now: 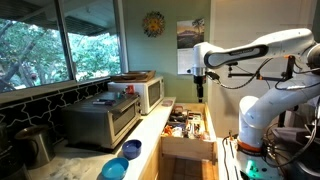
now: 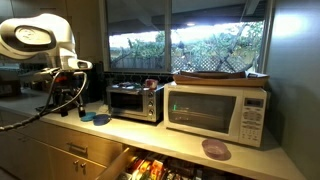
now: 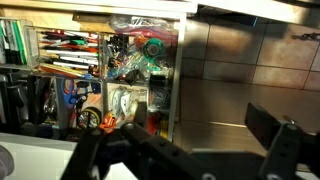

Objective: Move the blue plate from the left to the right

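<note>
The blue plate [image 1: 114, 169] is light cyan and lies on the counter at its near end. The darker blue bowl [image 1: 132, 149] sits just behind it, by the counter edge. In an exterior view two small blue dishes [image 2: 96, 118] lie left of the toaster oven, one light cyan and the other darker blue. My gripper [image 1: 199, 86] hangs in the air over the open drawer, well away from the plate, and it also shows beside the counter's end [image 2: 72, 100]. In the wrist view its fingers [image 3: 186, 150] are spread wide with nothing between them. The plate is out of the wrist view.
A toaster oven [image 1: 100, 120] and a white microwave [image 1: 148, 92] stand on the counter. A purple plate [image 2: 215, 149] lies in front of the microwave [image 2: 215, 112]. The open drawer [image 1: 187, 128] full of clutter [image 3: 120, 70] juts out below the counter. A metal pot [image 1: 35, 145] stands at the near end.
</note>
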Tool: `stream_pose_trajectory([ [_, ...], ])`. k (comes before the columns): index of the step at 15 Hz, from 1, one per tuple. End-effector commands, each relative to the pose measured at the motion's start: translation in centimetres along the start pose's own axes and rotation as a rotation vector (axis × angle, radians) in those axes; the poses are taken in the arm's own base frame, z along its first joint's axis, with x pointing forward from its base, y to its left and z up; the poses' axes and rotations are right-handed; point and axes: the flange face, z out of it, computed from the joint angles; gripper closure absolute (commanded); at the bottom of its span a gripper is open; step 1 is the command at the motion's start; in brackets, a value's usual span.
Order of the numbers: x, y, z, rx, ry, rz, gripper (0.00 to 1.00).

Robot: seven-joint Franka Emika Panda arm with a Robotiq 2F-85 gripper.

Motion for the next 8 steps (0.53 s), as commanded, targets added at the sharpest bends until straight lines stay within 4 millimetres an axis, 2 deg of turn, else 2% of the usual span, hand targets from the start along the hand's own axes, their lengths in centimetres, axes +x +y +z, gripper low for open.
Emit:
stream_pose_trajectory([
  [1,0.0,0.0,-0.1,0.0,-0.001,0.0,0.0],
  [3,0.7,-0.5,0.1,0.013,0.008,-0.007,0.0],
  [8,6.7,-8.9,4.8,0.003,0.108,-0.015,0.0],
])
